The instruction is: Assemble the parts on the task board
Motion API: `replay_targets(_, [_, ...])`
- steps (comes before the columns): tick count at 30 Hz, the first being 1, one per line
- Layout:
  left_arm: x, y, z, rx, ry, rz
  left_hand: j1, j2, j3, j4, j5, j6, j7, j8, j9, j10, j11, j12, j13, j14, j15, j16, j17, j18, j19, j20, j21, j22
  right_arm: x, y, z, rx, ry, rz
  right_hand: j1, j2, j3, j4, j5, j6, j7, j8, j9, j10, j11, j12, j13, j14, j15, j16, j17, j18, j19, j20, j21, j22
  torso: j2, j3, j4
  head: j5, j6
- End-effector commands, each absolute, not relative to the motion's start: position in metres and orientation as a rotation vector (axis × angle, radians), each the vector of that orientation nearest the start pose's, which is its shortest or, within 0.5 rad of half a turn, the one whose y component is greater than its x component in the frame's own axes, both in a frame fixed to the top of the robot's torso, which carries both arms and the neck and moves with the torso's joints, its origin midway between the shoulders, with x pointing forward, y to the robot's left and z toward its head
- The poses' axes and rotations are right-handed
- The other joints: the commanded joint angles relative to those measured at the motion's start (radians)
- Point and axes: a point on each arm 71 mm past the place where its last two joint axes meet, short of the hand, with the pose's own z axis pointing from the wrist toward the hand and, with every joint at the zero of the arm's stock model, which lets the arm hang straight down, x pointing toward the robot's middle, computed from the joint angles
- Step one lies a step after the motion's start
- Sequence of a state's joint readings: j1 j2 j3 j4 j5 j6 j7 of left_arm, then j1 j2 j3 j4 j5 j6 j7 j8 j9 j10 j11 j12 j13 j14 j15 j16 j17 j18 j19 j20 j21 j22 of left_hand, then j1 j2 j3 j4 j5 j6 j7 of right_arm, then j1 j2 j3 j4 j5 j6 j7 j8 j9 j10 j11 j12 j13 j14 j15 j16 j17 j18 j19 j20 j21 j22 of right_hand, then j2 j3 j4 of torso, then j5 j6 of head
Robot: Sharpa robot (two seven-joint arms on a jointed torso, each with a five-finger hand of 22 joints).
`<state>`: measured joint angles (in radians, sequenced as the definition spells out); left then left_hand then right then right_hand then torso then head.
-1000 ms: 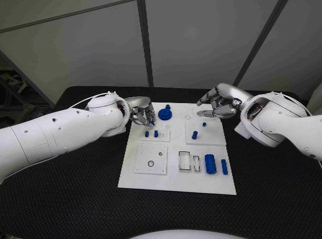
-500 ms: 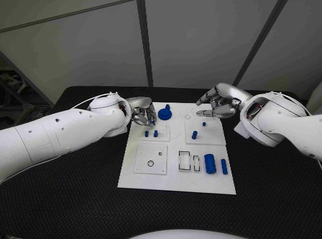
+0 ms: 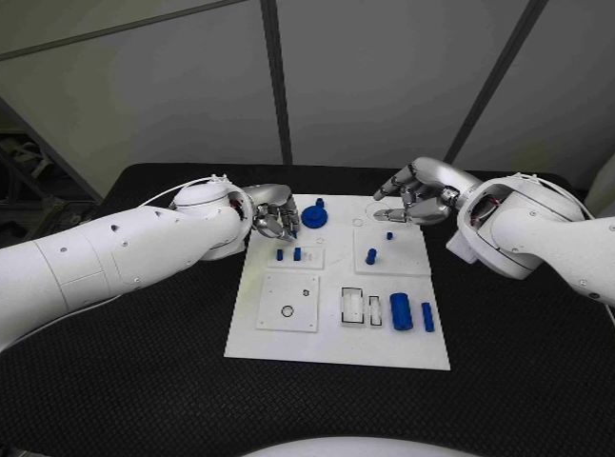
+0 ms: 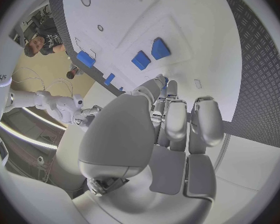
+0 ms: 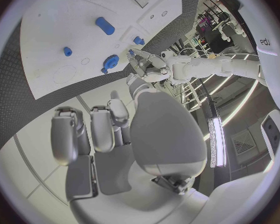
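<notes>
**A:** Where is the left hand (image 3: pixel 270 222)?

**B:** Over the far left part of the task board (image 3: pixel 338 335), fingers curled downward. In the left wrist view a small blue part (image 4: pixel 165 80) shows at its fingertips (image 4: pixel 160 83); whether it is pinched I cannot tell. Just nearer the robot than the fingertips two short blue pegs (image 3: pixel 289 254) stand side by side on the board.

**A:** And the right hand (image 3: pixel 409 202)?

**B:** It hangs over the far right part of the board, fingers bent and apart, with nothing in it that I can see. A blue round part (image 3: pixel 316 219) sits between the two hands, nearer the left one. A small blue peg (image 3: pixel 387 235) lies just below the right hand, and another upright peg (image 3: pixel 371 256) stands a little nearer the robot.

**A:** Anything else on the board?

**B:** A thick blue cylinder (image 3: pixel 401 312) and a slim blue bar (image 3: pixel 427 317) lie side by side well short of the right hand. The board rests on the black bench (image 3: pixel 143 381).
</notes>
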<state>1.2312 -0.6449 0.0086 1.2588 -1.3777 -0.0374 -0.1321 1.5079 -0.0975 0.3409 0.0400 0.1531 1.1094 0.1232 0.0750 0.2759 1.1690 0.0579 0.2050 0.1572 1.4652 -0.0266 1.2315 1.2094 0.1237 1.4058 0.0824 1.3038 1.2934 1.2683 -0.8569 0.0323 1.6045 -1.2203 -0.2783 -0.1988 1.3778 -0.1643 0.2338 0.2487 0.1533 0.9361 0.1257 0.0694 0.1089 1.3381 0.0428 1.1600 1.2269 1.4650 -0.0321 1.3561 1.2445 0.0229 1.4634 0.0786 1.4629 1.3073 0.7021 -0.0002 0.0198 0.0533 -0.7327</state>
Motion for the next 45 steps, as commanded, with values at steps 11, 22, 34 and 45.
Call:
replay_targets(11, [0.541, 0.173, -0.190, 0.145, 1.926, -0.575, -0.013, -0.002, 0.007, 0.000, -0.004, 0.007, 0.002, 0.002, -0.001, 0.007, 0.000, 0.002, -0.004, 0.035, 0.003, 0.001, -0.003, -0.045, 0.002, 0.002, 0.001, -0.002, 0.491, -0.188, -0.125, 0.071, 1.676, 0.765, 0.005, 0.007, 0.000, 0.003, 0.007, 0.008, -0.001, -0.003, 0.000, 0.002, -0.004, 0.002, 0.001, 0.035, -0.005, -0.004, 0.001, 0.016, 0.011, -0.003, -0.003, 0.105, 0.000, -0.0002, 0.0002, -0.001, -0.004])
replay_targets(22, [0.542, 0.175, -0.190, 0.133, 1.920, -0.563, -0.046, -0.041, 0.040, -0.008, -0.018, -0.135, 0.007, -0.016, -0.063, -0.024, 0.006, -0.015, -0.035, 0.029, 0.010, -0.013, -0.025, -0.041, -0.007, 0.007, -0.012, -0.011, 0.491, -0.189, -0.125, 0.073, 1.674, 0.762, 0.004, 0.007, 0.000, 0.003, 0.007, 0.008, -0.001, -0.003, 0.000, -0.001, -0.003, -0.004, -0.003, 0.034, -0.005, -0.006, -0.002, 0.017, 0.009, -0.003, -0.006, 0.101, -0.001, -0.0002, 0.0011, -0.003, -0.002])
replay_targets(34, [0.542, 0.181, -0.188, 0.108, 1.884, -0.555, -0.062, -0.064, 0.059, -0.013, -0.033, -0.180, 0.004, -0.013, -0.097, -0.051, 0.017, -0.030, -0.055, 0.020, 0.016, -0.041, -0.059, -0.034, -0.026, 0.013, -0.042, -0.039, 0.493, -0.193, -0.125, 0.082, 1.672, 0.751, 0.004, 0.005, 0.000, 0.004, 0.006, 0.008, -0.001, -0.003, 0.000, -0.011, -0.003, -0.020, -0.017, 0.033, -0.005, -0.008, -0.006, 0.018, 0.006, -0.003, -0.009, 0.097, -0.001, -0.0009, 0.0008, -0.002, 0.000])
replay_targets(45, [0.540, 0.199, -0.186, 0.079, 1.878, -0.542, -0.068, -0.072, 0.071, -0.019, -0.033, -0.172, 0.010, -0.006, -0.110, -0.066, 0.023, -0.035, -0.066, 0.012, 0.021, -0.066, -0.087, -0.028, -0.039, 0.017, -0.068, -0.062, 0.506, -0.211, -0.131, 0.036, 1.684, 0.641, 0.089, -0.008, 0.080, 0.002, -0.007, 0.055, 0.005, 0.006, 0.006, -0.309, 0.010, -0.696, -0.567, 0.010, 0.001, -0.106, -0.116, 0.030, -0.022, -0.001, -0.055, 0.044, -0.001, -0.0010, 0.0013, -0.007, 0.007])
